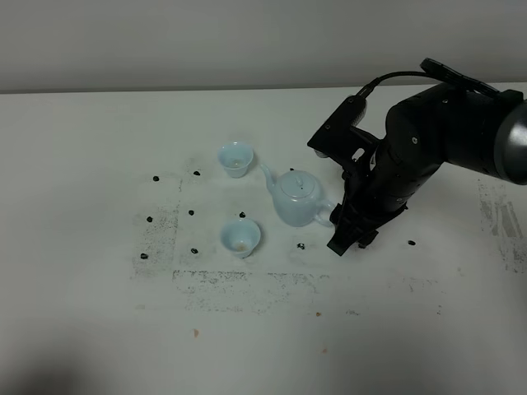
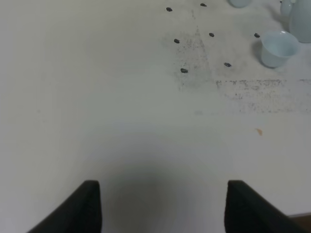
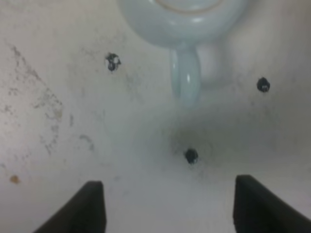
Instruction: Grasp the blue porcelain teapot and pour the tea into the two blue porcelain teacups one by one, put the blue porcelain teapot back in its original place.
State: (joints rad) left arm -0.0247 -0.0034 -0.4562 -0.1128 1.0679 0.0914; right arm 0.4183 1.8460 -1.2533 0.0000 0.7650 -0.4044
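White tabletop [image 1: 99, 329], scuffed grey in patches, dotted w/ small black marks [image 1: 156, 178]; pale wall behind.

R gripper [image 3: 167, 206]: fingers [image 3: 90, 206] spread wide, nothing betw them, gripping nothing. Blue porcelain teapot [image 1: 296, 200] straight ahead of R fingertips, upright on tabletop, lid on, knob up. Loop handle [image 3: 185, 80] pointing back toward gap betw the fingers, approx centred on it, near but apart, no contact. One black dot [image 3: 191, 156] on tabletop betw handle and fingertips. Spout on far side of pot from the fingers, aimed away from them. Seen from exterior high cam: R arm pitched steeply down, fingertips low over tabletop, just beside handle side of pot.

Teacups both beyond teapot from R fingers, upright, apart from pot and from each other. Spout-side teacup [image 1: 235, 159] ahead, near spout tip. Other teacup [image 1: 240, 237] ahead too, off pot's opposite flank. Faint brownish tinge inside each; cannot tell what.

L gripper [image 2: 163, 208]: fingers wide as well, nothing betw them, only bare tabletop below. Other teacup well ahead of L fingertips and off to one side; edge of teapot just past it, spout-side teacup further on. L fingers well apart from all three.
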